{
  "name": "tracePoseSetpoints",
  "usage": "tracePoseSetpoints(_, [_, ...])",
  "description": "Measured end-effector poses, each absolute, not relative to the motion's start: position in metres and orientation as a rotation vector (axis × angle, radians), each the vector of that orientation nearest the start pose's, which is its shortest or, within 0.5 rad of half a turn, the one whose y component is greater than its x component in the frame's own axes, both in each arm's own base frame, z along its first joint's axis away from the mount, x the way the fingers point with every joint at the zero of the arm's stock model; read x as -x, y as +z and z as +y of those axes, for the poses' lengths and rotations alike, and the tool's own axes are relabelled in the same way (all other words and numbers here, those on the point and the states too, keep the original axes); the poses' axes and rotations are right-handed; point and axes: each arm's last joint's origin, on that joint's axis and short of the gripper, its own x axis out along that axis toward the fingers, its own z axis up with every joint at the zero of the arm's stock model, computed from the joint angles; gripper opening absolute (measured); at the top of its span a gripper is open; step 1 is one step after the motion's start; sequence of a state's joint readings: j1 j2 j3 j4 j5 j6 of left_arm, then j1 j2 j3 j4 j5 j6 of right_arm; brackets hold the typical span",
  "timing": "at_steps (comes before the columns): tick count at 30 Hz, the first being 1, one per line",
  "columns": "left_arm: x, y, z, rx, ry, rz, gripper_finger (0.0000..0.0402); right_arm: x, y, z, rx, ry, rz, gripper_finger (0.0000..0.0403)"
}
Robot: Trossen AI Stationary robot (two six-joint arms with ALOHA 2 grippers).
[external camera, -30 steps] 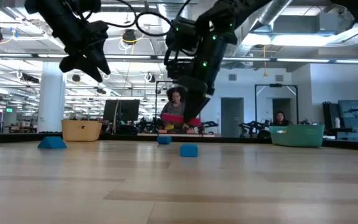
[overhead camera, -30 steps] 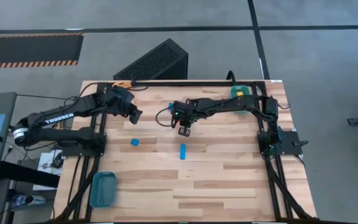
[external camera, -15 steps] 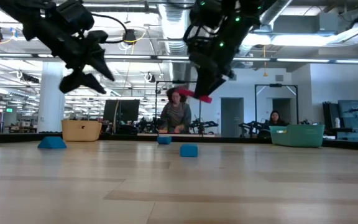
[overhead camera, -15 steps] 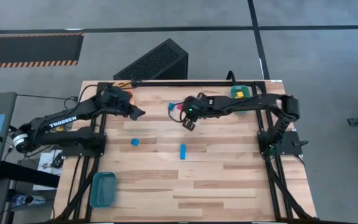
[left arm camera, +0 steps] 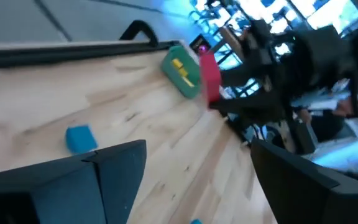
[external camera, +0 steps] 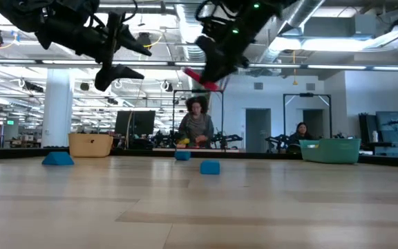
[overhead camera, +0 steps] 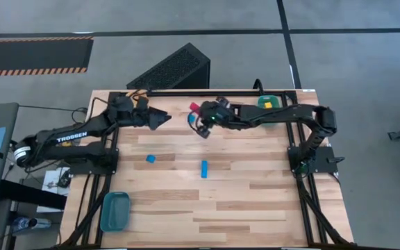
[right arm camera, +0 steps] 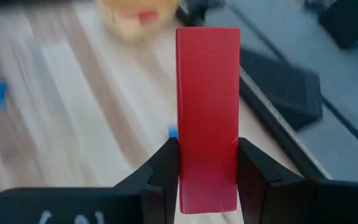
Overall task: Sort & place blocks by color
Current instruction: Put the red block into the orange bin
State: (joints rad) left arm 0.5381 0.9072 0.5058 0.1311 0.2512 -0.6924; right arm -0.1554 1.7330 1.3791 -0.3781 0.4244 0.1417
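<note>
Reaching from the left side of the wooden plank desk (overhead camera: 242, 201), the left gripper (overhead camera: 162, 120) hangs above the far part of the surface with its two dark fingers spread wide and nothing between them. Below it in the high view, a small blue cube block (overhead camera: 150, 159) lies on the boards, and a teal rectangular plastic bin (overhead camera: 115, 210) sits at the near left edge. Toward the middle, a short blue bar block (overhead camera: 204, 169) rests on the desk, apart from the cube. Above and beyond it, the right gripper (overhead camera: 201, 117) holds a long red bar block (right arm camera: 207, 118) pinched between its fingers, lifted well clear of the desk; the low view shows the red bar (external camera: 202, 79) tilted in the air. At the far right corner stands a green plastic bin (overhead camera: 268, 103) with yellow blocks (left arm camera: 180, 69) inside. People sit in the room beyond the desk.
</note>
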Motion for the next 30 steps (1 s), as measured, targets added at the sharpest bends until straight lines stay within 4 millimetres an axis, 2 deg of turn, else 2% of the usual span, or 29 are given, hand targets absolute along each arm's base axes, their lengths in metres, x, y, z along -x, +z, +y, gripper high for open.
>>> tracePoseSetpoints(5, [-0.181,0.25,0.09,0.666,0.304,0.119,0.0271,-0.387,0.284,-0.07,-0.036,-0.592,0.648,0.0123])
tracePoseSetpoints(11, [-0.187,0.259,0.079,0.502,0.224,0.07,0.0258,-0.389,0.296,-0.071,-0.034,-0.537,0.629,0.0123])
tracePoseSetpoints(16, [-0.19,0.274,0.075,0.388,0.187,0.021,0.025,-0.391,0.307,-0.071,-0.088,-0.382,0.608,0.0123])
tracePoseSetpoints(26, [-0.195,0.307,0.069,0.215,0.14,-0.047,0.0247,-0.394,0.338,-0.071,-0.165,-0.273,0.519,0.0123])
tracePoseSetpoints(30, [-0.195,0.314,0.069,0.162,0.145,-0.062,0.0252,-0.395,0.349,-0.071,-0.172,-0.252,0.49,0.0123])
